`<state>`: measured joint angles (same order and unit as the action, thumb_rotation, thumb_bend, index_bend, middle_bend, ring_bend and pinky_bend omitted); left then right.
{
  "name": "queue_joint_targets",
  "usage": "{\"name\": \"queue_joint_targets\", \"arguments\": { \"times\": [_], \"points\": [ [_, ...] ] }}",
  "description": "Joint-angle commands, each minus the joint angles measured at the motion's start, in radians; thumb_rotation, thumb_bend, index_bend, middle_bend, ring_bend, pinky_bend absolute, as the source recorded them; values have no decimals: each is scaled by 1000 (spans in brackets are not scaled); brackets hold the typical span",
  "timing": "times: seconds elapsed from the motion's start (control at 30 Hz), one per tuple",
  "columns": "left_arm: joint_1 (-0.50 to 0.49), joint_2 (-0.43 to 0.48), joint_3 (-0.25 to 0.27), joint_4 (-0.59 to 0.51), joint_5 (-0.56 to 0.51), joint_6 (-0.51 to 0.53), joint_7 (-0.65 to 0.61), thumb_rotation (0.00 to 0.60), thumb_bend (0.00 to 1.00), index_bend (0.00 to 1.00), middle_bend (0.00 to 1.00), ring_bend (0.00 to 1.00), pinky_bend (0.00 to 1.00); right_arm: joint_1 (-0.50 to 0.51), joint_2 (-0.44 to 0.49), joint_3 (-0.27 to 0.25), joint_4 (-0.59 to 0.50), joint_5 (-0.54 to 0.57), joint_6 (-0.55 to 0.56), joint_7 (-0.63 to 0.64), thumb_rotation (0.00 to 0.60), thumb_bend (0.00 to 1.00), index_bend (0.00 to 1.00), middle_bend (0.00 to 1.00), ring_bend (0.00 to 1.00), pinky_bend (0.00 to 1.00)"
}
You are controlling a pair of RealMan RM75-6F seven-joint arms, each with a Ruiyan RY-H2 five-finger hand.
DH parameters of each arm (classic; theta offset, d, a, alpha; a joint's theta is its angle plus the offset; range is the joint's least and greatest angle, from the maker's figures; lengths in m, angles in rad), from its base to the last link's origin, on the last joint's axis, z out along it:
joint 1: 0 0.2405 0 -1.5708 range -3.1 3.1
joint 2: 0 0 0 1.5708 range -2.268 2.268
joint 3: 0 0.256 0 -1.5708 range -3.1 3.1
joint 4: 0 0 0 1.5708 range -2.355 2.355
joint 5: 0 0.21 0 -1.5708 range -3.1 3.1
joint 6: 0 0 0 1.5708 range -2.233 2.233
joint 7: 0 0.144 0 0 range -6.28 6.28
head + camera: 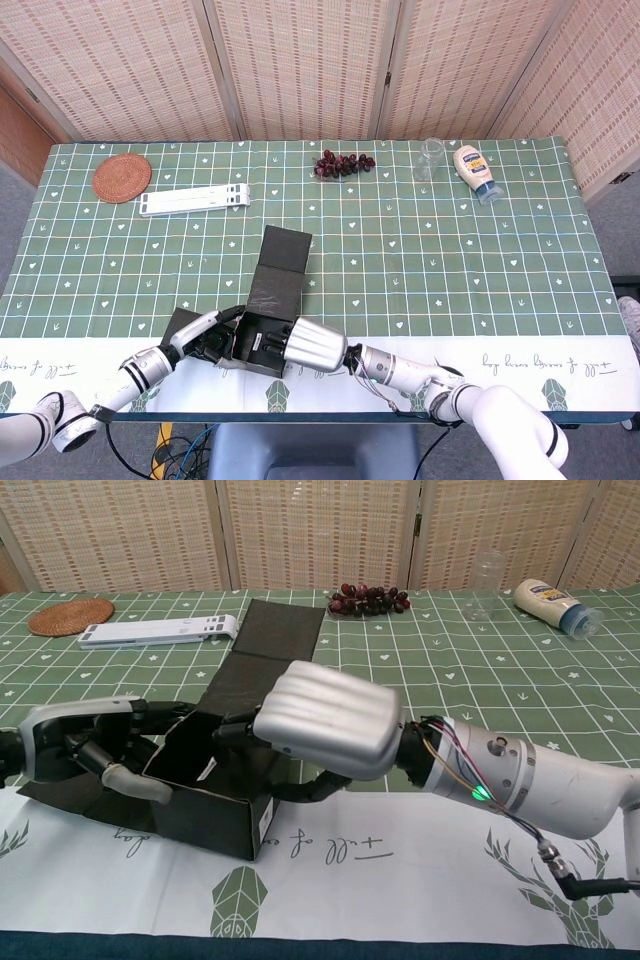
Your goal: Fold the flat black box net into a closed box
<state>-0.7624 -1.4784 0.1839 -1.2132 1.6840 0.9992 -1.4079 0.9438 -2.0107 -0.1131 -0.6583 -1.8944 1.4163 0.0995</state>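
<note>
**Observer:** What do you have in front of you, biggest thing first?

**Operator:** The table [420, 260], covered in a green checked cloth with a white printed strip along the near edge. On it, at the near edge left of centre, I see the black box net [268, 310]. Its near end is folded up into an open tray with raised walls, and the far panels slope up off the cloth, stretching away from me.

**Observer:** And the hands?

**Operator:** My right hand [330, 720] sits over the tray's right side. Its fingers [235, 730] reach down inside and its thumb curls under against the outer wall, so I am grasping that wall. My left hand [85, 745] is at the tray's left side, fingers curled round the left wall and the flap beside it, gripping it too.

**Observer:** Anything else on the table?

**Operator:** Along the far side, from the left: a round woven coaster [122, 177], then a long white folding stand [195, 200] lying flat just beside it. Near the middle is a bunch of dark grapes [343, 163]. Further right a clear glass jar [430, 158] stands upright, and a mayonnaise bottle [474, 172] lies on its side next to it.
</note>
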Motion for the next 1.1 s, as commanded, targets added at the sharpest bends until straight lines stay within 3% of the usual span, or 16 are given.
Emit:
{"name": "queue_joint_targets", "arguments": {
  "times": [0.03,0.23,0.6,0.77,0.87,0.97,1.1],
  "points": [
    [0,-1,1,0,0,0,0,600,142,165,187,665,832,10,15,-5,-20,-5,-19,0,600,341,363,426,757,1000],
    [0,-4,3,-1,0,0,-5,600,142,167,186,667,831,40,54,-7,-79,-13,-69,-4,600,422,447,485,774,1000],
    [3,-1,5,-4,-2,4,-26,600,142,174,186,672,832,106,129,-10,-196,-27,-173,-10,600,555,701,686,799,1000],
    [4,-1,6,-4,-2,5,-29,600,142,174,187,673,832,116,148,-9,-230,-30,-191,-12,600,582,754,745,802,1000],
    [4,0,6,-6,-2,5,-28,600,142,174,187,673,832,118,157,-9,-240,-31,-196,-17,600,583,756,733,802,1000],
    [5,1,3,-8,-5,7,-23,600,142,174,186,673,832,118,172,-9,-257,-29,-206,-23,600,557,722,644,803,1000],
    [13,3,-6,-14,-16,15,7,600,142,164,183,669,832,116,195,-5,-281,-25,-220,-61,600,431,485,470,802,1000]
  ]
}}
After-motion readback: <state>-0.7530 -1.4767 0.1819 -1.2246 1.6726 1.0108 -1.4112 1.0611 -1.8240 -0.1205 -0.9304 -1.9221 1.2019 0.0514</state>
